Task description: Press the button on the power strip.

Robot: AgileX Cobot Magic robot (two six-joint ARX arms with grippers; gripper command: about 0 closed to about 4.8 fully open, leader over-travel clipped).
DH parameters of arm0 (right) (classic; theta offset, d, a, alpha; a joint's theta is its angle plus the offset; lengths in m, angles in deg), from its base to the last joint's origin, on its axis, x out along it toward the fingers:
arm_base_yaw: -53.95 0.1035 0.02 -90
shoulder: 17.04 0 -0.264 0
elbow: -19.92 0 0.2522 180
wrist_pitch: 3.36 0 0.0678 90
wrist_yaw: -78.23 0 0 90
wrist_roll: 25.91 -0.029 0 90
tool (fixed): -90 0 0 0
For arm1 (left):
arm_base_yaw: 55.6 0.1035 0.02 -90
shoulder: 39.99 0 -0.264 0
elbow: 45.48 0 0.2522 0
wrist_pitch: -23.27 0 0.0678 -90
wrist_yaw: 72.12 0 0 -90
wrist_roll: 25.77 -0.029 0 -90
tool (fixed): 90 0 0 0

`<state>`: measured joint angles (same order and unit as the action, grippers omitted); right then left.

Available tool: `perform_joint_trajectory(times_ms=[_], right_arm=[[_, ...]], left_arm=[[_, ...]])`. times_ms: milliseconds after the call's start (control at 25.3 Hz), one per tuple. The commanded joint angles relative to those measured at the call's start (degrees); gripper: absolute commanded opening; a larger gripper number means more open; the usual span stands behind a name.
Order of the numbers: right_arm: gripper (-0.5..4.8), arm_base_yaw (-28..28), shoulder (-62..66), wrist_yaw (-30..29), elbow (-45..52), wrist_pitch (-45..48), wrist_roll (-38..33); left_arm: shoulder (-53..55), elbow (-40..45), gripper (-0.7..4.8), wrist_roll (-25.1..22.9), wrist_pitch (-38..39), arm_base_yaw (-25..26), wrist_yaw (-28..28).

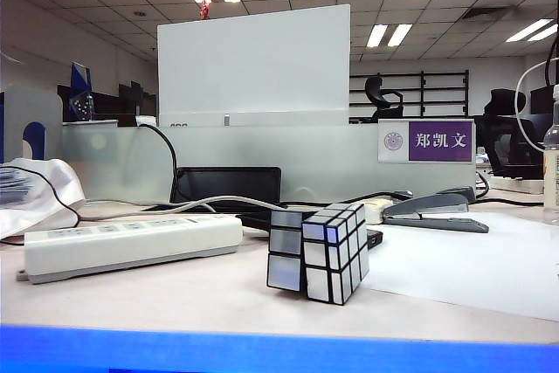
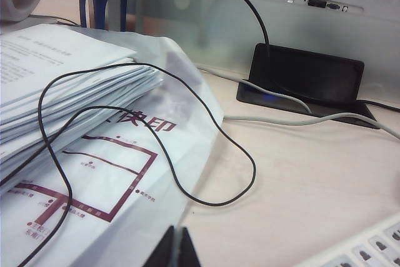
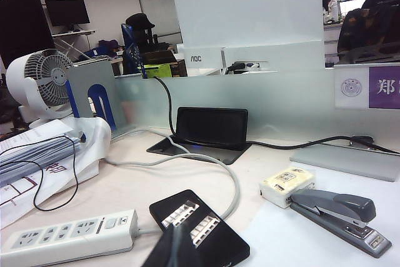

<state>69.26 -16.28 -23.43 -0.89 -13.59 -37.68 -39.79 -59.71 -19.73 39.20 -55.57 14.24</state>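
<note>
Still at start: neither arm has approached. Left tool [image 2: 173, 246] has tips together, empty, hovering near the paper stack [image 2: 69, 85]. Right tool [image 3: 170, 248] looks together too, empty, above the black case [image 3: 199, 224]. Power strip [image 1: 131, 245] lies along the desk's left side, cord running back. Button [image 3: 111, 222] sits at the cord end. Keep tips together, come straight down on the switch, avoiding sockets.

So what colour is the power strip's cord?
Pale grey; the cord shows best in the right wrist view.
</note>
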Motion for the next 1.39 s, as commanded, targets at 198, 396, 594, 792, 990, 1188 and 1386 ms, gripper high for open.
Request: perform_joint_trajectory(times_ms=[198,396,594,792,990,1188,1386], right_arm=[[0.00,0.07,-0.04,-0.02,-0.28,0.55,-0.20],[0.00,0.07,-0.04,-0.02,-0.28,0.55,-0.20],[0.00,0.07,-0.04,-0.02,-0.28,0.57,-0.20],[0.00,0.07,-0.04,-0.02,-0.28,0.57,-0.20],[0.00,0.07,-0.07,-0.02,-0.28,0.52,-0.20],[0.00,0.07,-0.07,-0.02,-0.28,0.55,-0.20],[0.00,0.07,-0.07,-0.02,-0.28,0.55,-0.20]], left_arm=[[-0.09,-0.07,-0.05,-0.02,-0.55,0.02,-0.13],[-0.09,-0.07,-0.05,-0.02,-0.55,0.02,-0.13],[-0.09,-0.07,-0.05,-2.84,-0.61,0.02,-0.50],[-0.09,-0.07,-0.05,-8.20,0.76,0.02,-3.02],[-0.09,-0.07,0.87,-9.09,0.98,0.02,0.92],[-0.09,-0.07,0.92,-8.70,0.94,0.02,2.84],[-0.09,-0.07,0.92,-8.39,0.92,-0.02,4.13]])
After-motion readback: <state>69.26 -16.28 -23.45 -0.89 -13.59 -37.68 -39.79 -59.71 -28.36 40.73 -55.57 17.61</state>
